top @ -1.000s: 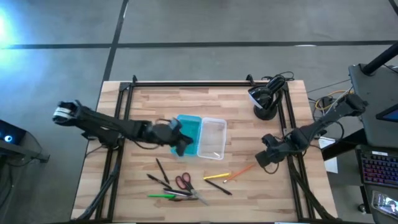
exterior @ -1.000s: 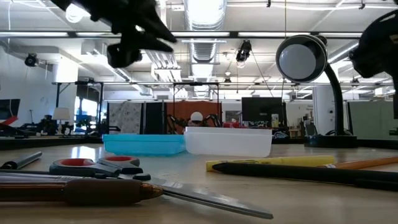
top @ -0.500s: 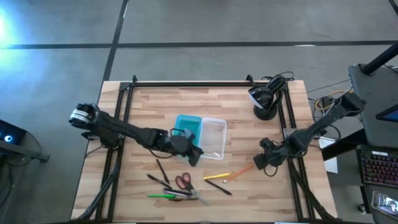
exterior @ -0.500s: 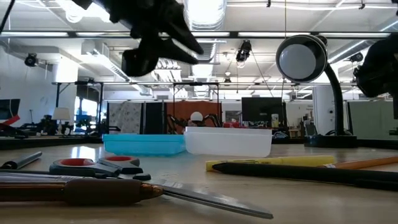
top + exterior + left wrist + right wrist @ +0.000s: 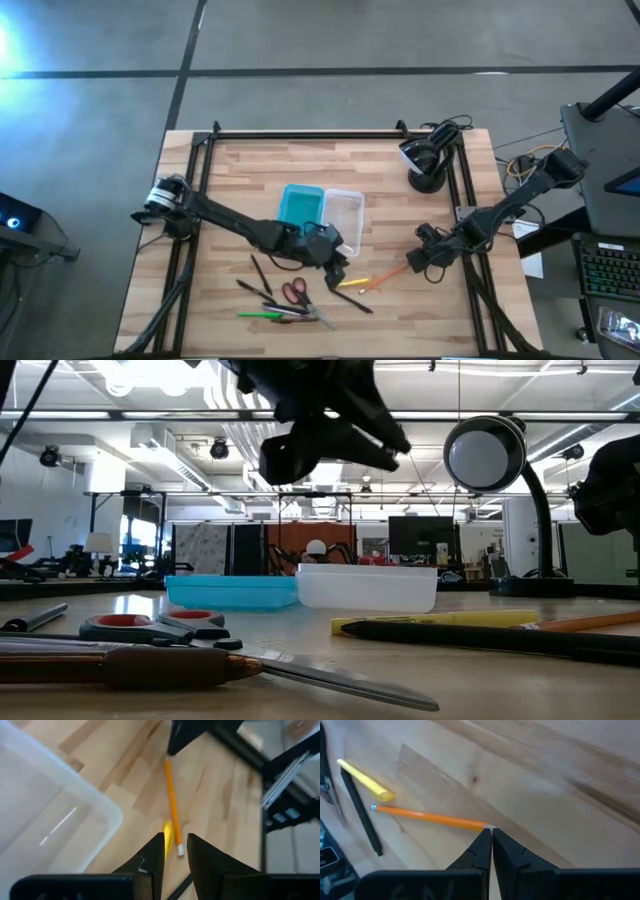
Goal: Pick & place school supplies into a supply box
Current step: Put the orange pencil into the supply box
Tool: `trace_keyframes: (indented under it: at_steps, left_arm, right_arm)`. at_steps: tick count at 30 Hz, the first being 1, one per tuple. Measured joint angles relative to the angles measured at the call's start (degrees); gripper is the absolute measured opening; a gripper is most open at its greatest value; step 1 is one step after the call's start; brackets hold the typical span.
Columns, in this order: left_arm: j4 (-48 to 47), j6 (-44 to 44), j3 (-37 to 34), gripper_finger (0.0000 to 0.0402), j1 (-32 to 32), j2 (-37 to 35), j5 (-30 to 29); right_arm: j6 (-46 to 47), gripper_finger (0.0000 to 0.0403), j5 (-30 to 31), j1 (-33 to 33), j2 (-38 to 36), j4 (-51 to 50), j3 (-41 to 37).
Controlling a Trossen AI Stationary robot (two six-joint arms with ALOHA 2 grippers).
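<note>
Trouble spot imo: left claw, slightly parted and empty, hangs over the yellow pen beside the supply box, while right claw, pinched shut, touches the orange pencil tip, so they might collide.

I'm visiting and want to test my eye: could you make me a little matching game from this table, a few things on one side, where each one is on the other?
Things:
1. teal lid
2. scissors
3. desk lamp
4. orange pencil

Places:
A. far right corner of the table
B. just in front of the right end effector
C. flat on the table, against the clear box
D. among the pens nearest the table's front edge

Pairs: 1-C, 2-D, 3-A, 4-B
</note>
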Motion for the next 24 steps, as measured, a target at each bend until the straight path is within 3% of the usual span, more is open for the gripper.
trace_keyframes:
  at_steps: [14, 24]
  left_arm:
    - [6.5, 1.4, 3.4, 0.0067, -2.9, 7.8, 1.5]
    - [-2.2, 7.7, 13.2, 0.0067, -4.9, 13.4, 1.1]
  right_arm:
    - [-1.5, 0.0008, 0.9, 0.0, 2.4, 4.1, -0.5]
    - [-2.5, 0.0008, 0.8, 0.0, 3.8, 7.0, -0.5]
